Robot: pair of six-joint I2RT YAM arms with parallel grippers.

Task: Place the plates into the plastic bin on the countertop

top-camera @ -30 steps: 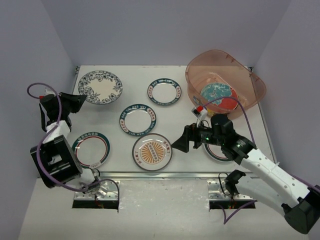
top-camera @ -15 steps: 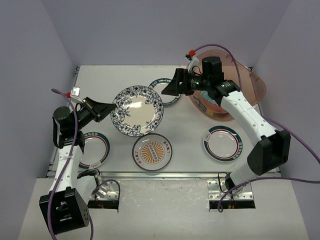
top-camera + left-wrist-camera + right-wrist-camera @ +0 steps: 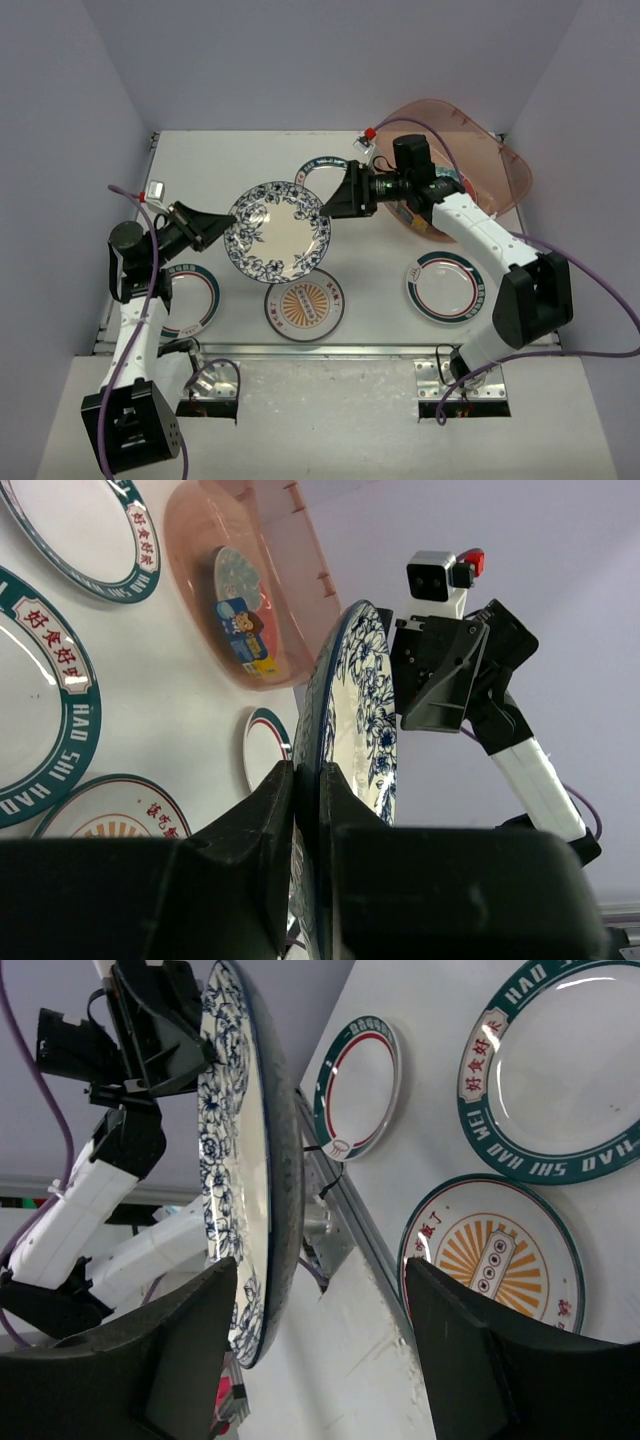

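Note:
My left gripper [image 3: 220, 226] is shut on the left rim of the blue floral plate [image 3: 278, 231] and holds it tilted above the countertop [image 3: 210, 150]. In the left wrist view the fingers [image 3: 270, 810] pinch the plate's edge [image 3: 352, 700]. My right gripper [image 3: 330, 204] is open at the plate's right rim. In the right wrist view the plate [image 3: 240, 1160] has its rim between the spread fingers [image 3: 190, 1360], close to the left one. The pinkish plastic bin [image 3: 495, 160] stands at the back right, with a red-teal plate [image 3: 232, 585] inside.
Lying on the countertop are a teal-lettered plate [image 3: 318, 168] at the back, an orange-centred plate [image 3: 305, 303], a striped plate [image 3: 190, 297] at the left and another striped plate [image 3: 447, 285] at the right. A second teal-lettered plate [image 3: 560, 1070] lies under the held plate. A metal rail [image 3: 320, 350] runs along the near edge.
The blue floral plate went from lying at the back left to being held up mid-table by my left gripper. My right gripper swung from the front to above the back teal-lettered plate, then to the plate's right rim.

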